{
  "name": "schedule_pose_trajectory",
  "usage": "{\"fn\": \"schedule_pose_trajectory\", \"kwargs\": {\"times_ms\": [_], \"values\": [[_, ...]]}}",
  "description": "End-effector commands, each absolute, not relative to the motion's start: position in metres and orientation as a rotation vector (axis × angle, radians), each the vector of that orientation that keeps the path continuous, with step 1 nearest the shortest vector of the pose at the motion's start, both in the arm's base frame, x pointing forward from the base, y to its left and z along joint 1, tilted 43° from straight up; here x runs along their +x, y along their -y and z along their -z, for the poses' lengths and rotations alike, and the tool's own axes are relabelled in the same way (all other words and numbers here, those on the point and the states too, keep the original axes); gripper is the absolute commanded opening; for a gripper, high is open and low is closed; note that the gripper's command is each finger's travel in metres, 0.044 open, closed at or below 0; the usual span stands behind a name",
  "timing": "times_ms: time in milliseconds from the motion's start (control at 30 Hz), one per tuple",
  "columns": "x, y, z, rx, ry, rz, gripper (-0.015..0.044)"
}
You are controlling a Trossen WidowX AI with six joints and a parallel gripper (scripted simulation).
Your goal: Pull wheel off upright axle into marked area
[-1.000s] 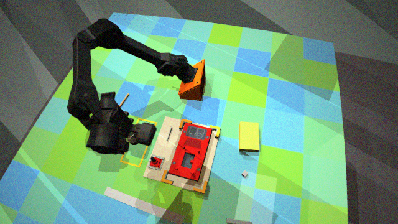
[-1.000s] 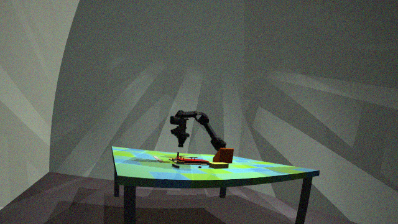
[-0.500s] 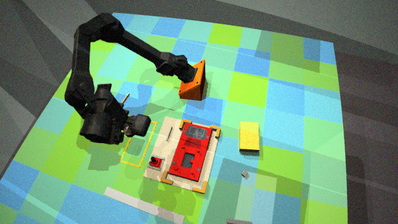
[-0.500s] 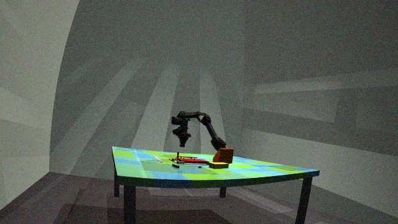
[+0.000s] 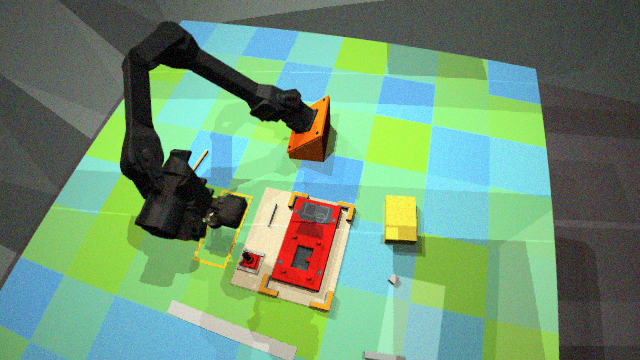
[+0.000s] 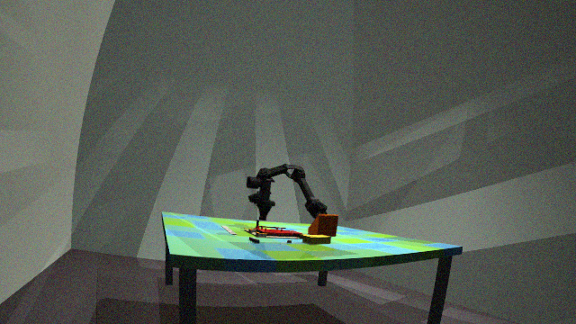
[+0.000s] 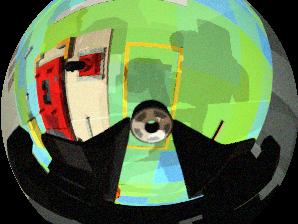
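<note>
Wrist view shows the wheel (image 5: 209, 217) (image 7: 151, 125) pinched in the jaws (image 5: 211, 216), off its axle (image 5: 247, 257) (image 7: 76, 66) and above the yellow outline (image 5: 210, 262) (image 7: 153, 45), so I'd centre it, lower it level and gently, then release.

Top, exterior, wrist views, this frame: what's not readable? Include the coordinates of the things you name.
- Underside of the grey-and-black wheel (image 7: 151, 125): wrist view shows only the face toward the camera.
- Gap between wheel and table inside the yellow outlined rectangle (image 5: 210, 262) (image 7: 153, 45): top and wrist look down on it; exterior is too small.
- Fingertips of the black gripper (image 7: 151, 125) in exterior: too small and dark.
- Far end of the pale strip at the top view's bottom edge (image 5: 384, 356): cut off by the frame.
</note>
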State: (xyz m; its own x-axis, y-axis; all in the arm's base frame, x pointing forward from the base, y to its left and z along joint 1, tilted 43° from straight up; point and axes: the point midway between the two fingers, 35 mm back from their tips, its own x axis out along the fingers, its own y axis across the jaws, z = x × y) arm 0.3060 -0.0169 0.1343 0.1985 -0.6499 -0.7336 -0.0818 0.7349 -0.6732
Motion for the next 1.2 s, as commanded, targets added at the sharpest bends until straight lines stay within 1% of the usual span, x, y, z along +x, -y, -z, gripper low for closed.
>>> {"fn": "schedule_pose_trajectory", "kwargs": {"times_ms": [0,233,400,767,800,1033,1167], "values": [[0.310,0.031,-0.119,-0.684,-1.335,0.444,0.0000],[0.314,0.056,-0.094,-0.688,-1.332,0.448,0.0000],[0.314,0.058,-0.092,-0.689,-1.332,0.449,0.0000],[0.313,0.055,-0.096,-0.682,-1.335,0.451,0.0289],[0.313,0.053,-0.099,-0.682,-1.335,0.451,0.0300],[0.302,0.017,-0.137,-0.687,-1.334,0.447,0.0300],[0.302,0.016,-0.138,-0.687,-1.334,0.447,0.0300]]}}
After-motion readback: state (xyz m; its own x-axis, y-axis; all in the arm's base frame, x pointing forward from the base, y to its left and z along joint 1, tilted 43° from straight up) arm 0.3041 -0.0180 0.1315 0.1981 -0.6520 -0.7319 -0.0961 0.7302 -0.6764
